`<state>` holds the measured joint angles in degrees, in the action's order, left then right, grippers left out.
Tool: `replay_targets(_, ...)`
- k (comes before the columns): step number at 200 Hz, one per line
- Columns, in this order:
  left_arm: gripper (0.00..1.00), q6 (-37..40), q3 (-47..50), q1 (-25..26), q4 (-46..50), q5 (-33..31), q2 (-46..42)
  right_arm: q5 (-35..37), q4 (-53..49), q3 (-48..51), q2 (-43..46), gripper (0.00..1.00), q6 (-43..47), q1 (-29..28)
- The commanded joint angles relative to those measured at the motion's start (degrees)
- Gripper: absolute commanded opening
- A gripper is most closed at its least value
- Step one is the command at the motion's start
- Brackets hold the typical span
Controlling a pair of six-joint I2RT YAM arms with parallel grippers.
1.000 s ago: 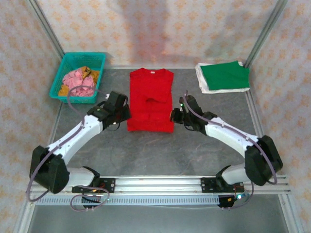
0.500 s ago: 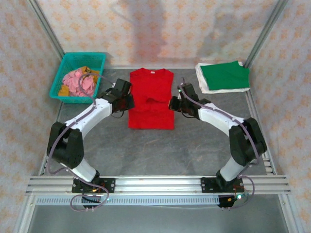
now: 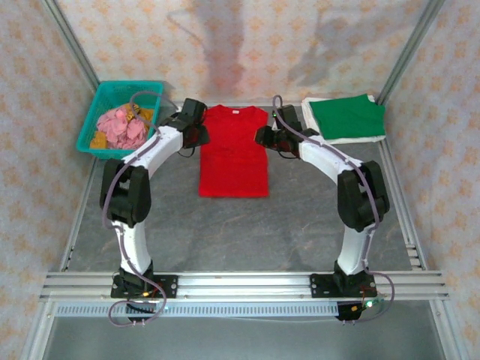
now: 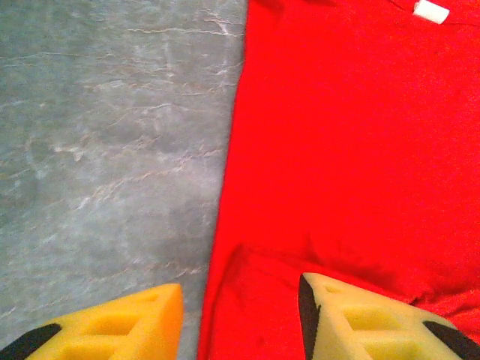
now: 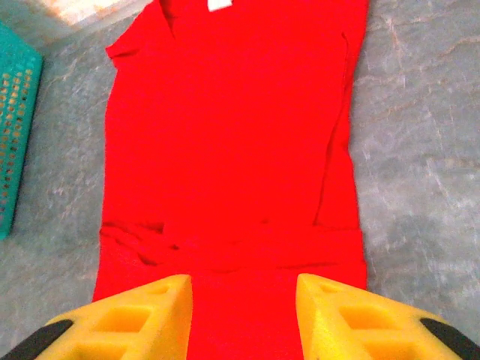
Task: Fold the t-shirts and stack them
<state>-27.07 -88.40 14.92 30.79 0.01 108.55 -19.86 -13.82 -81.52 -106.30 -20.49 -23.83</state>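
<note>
The red t-shirt (image 3: 232, 157) lies flat in the middle of the table, sleeves folded in, collar toward the back. My left gripper (image 3: 197, 135) is at its upper left edge; in the left wrist view it (image 4: 240, 322) is open, with the shirt's (image 4: 345, 135) left edge between the yellow fingers (image 4: 112, 326). My right gripper (image 3: 262, 137) is at the upper right edge, open above the red cloth (image 5: 232, 135), its midpoint (image 5: 244, 315) over a crosswise fold. The dark green t-shirt (image 3: 346, 116) lies folded on the white one (image 3: 311, 127) at the back right.
A teal basket (image 3: 120, 116) with pink and mustard cloth stands at the back left, also seen as a teal basket (image 5: 15, 135) beyond the shirt. Bare grey table (image 3: 240, 232) stretches in front of the red shirt. Metal frame posts rise at the back corners.
Both arms have stretched toward the back, moving the grippers from the shirt's lower half up along its sides to the sleeve area. The shirt has stayed in place.
</note>
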Motion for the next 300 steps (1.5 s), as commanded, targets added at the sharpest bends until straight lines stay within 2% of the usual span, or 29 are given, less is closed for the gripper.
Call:
replay_targets(1,0.45,-1.15,8.33,2.92,-1.90,-4.28,-11.40,-3.45,1.10,8.31,9.90,0.40,-0.21,-1.03)
replay_targets(12,0.43,-0.96,13.91,5.01,-3.89,-4.93,-15.04,-5.21,4.72,14.75,13.71,0.39,-0.94,-2.32)
replay_targets(36,0.36,-1.04,24.41,9.51,-10.16,-2.23,-19.50,-10.81,10.78,23.96,16.83,0.27,-3.94,-5.68)
replay_targets(61,0.24,-2.62,31.87,10.66,-18.38,1.84,-18.76,-13.62,16.43,28.18,14.19,0.20,-7.02,-7.42)
replay_targets(86,0.16,-2.73,33.70,10.61,-19.48,0.18,-14.18,-13.18,18.10,29.21,9.36,0.15,-7.37,-7.37)
replay_targets(119,0.14,-3.18,35.98,10.66,-19.19,-1.31,-10.32,-10.76,18.22,30.41,5.88,0.13,-6.78,-7.45)
replay_targets(166,0.14,-5.76,40.49,10.66,-18.64,-2.94,-12.84,-9.04,17.89,32.88,5.38,0.13,-6.96,-7.45)
replay_targets(192,0.16,-6.49,39.72,10.40,-15.52,-4.37,-16.86,-9.55,15.98,31.56,7.70,0.14,-6.75,-7.45)
replay_targets(215,0.34,-8.79,39.23,9.28,-13.05,-4.79,-21.16,-9.65,15.51,31.15,12.28,0.19,-7.41,-7.45)
replay_targets(241,0.42,-10.25,39.60,6.74,-14.11,0.01,-21.69,-7.61,15.47,31.32,15.88,0.26,-7.74,-7.41)
replay_targets(300,0.45,-10.81,39.20,6.09,-18.19,4.64,-14.62,-8.76,18.24,32.91,14.76,0.27,-9.44,-7.41)
